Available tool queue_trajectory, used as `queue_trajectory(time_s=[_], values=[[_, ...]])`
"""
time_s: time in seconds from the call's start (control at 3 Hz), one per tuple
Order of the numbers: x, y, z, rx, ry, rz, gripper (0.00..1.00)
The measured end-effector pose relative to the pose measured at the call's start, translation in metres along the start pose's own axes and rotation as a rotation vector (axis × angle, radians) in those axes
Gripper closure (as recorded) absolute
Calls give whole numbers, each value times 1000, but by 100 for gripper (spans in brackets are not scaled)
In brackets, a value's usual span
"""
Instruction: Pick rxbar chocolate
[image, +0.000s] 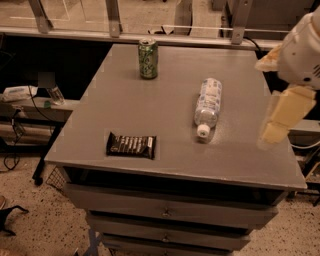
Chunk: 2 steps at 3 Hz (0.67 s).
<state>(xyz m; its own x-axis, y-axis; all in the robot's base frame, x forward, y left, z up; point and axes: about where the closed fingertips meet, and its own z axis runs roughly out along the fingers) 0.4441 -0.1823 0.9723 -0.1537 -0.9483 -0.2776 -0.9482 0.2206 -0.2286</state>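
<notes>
The rxbar chocolate (131, 145) is a flat black bar with white lettering. It lies near the front left edge of the grey table top (150, 107). My gripper (280, 115) hangs at the right edge of the table, above the surface. It is far to the right of the bar, beyond the water bottle, and holds nothing that I can see.
A clear water bottle (208, 106) with a white cap lies on its side right of centre, between the bar and the gripper. A green soda can (148, 58) stands upright at the back. Drawers (170, 210) sit below the table top. Cables and gear lie on the floor at left.
</notes>
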Motion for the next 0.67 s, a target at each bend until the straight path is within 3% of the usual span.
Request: queue_trajectory(time_s=[0.67], values=[[-106,27,52,-136,-231,-136,0]])
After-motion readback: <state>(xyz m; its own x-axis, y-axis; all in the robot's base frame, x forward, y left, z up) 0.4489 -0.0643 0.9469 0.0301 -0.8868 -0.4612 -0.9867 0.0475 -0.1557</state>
